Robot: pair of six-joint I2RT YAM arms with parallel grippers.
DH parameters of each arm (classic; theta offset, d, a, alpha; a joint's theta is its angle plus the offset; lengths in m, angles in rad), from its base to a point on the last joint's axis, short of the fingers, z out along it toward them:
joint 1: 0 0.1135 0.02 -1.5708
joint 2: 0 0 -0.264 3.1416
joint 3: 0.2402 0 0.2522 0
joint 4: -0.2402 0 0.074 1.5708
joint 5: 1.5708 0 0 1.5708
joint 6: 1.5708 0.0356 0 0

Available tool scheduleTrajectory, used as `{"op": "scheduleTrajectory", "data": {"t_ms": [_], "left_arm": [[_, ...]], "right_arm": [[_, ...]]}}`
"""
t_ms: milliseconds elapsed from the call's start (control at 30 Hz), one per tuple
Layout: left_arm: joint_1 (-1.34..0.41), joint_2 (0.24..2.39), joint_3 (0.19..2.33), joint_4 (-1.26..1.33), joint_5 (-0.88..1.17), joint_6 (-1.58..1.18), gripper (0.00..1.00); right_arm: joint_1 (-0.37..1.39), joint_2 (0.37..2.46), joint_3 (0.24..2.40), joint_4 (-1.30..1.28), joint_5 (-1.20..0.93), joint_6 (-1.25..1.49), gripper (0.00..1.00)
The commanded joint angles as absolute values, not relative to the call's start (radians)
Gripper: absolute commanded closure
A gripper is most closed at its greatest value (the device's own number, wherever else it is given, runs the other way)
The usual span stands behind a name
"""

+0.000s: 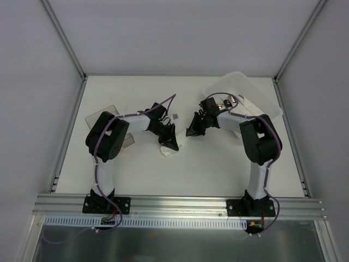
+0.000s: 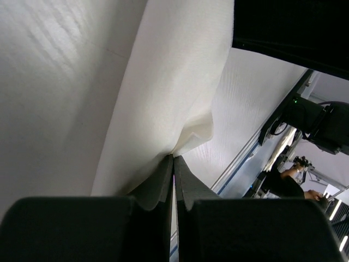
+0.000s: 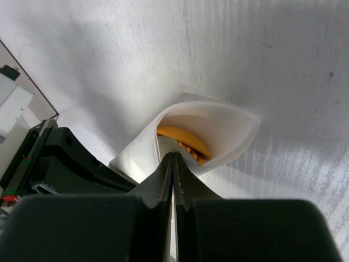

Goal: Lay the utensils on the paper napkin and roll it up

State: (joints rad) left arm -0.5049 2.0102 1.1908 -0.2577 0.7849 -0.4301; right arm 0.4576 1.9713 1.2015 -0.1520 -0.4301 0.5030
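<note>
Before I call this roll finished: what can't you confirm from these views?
How many utensils: right wrist view shows only orange tips in the open end; the paper napkin hides the rest.
Left wrist view: no utensils visible, the paper covers them.
Top view: the left gripper covers part of the roll.

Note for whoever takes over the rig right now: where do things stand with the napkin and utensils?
Left fingers: shut on a fold of the white paper napkin.
Right fingers: shut, apparently pinching the rim at the roll's open end.
Orange plastic utensils: inside the napkin, tips showing.
Done: utensils placed, napkin curled around them.
Left: finish and tighten the roll, then release.
</note>
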Motion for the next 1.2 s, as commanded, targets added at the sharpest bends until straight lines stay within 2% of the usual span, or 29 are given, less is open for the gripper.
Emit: {"op": "scheduleTrajectory", "data": {"t_ms": [0,433,867,967,1167], "left_arm": [[-0.535,2.003,1.161,-0.253,0.798,-0.426,1.00],[-0.532,2.128,1.132,-0.241,0.707,-0.445,1.00],[-0.497,2.192,1.132,-0.264,0.641,-0.440,1.00],[-0.499,2.197,1.134,-0.271,0.626,-0.436,1.00],[-0.502,2.195,1.141,-0.284,0.606,-0.436,1.00]], "right_arm": [[0.454,2.003,1.189,-0.222,-0.298,0.486,1.00],[0.451,1.994,1.201,-0.230,-0.353,0.456,1.00],[0.453,1.787,1.192,-0.261,-0.506,0.322,1.00],[0.453,1.750,1.161,-0.197,-0.524,0.333,1.00],[0.483,1.816,1.183,-0.141,-0.548,0.405,1.00]]}}
